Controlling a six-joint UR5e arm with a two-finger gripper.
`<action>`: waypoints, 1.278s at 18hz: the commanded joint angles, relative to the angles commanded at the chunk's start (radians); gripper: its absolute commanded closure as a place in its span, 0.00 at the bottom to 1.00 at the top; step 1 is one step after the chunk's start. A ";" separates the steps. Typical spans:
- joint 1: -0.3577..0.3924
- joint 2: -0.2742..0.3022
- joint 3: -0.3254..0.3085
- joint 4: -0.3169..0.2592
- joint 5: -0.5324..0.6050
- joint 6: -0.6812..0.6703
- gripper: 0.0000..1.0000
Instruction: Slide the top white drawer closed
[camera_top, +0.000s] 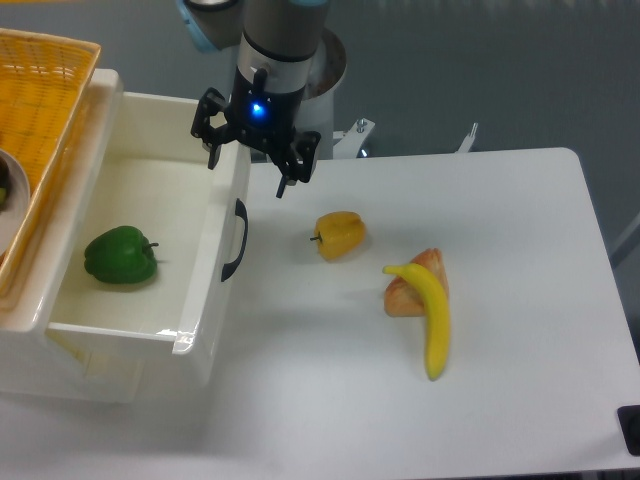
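The top white drawer (215, 290) stands pulled out from the cabinet at the left, its front panel facing right with a curved black handle (236, 240). A green bell pepper (121, 255) lies inside it. My gripper (252, 165) hangs open above the far end of the drawer's front panel, one finger (213, 152) over the drawer's inside and the other (290, 178) over the table on the handle side. It holds nothing.
A yellow woven basket (45, 120) sits on top of the cabinet at the far left. On the table right of the drawer lie a yellow bell pepper (340, 234), a banana (431, 315) and a piece of bread (406, 292) under it.
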 joint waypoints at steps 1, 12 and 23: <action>0.000 0.002 -0.005 -0.002 0.003 0.000 0.00; 0.038 -0.037 -0.048 0.035 0.150 0.000 0.00; 0.098 -0.143 -0.054 0.135 0.264 -0.008 0.00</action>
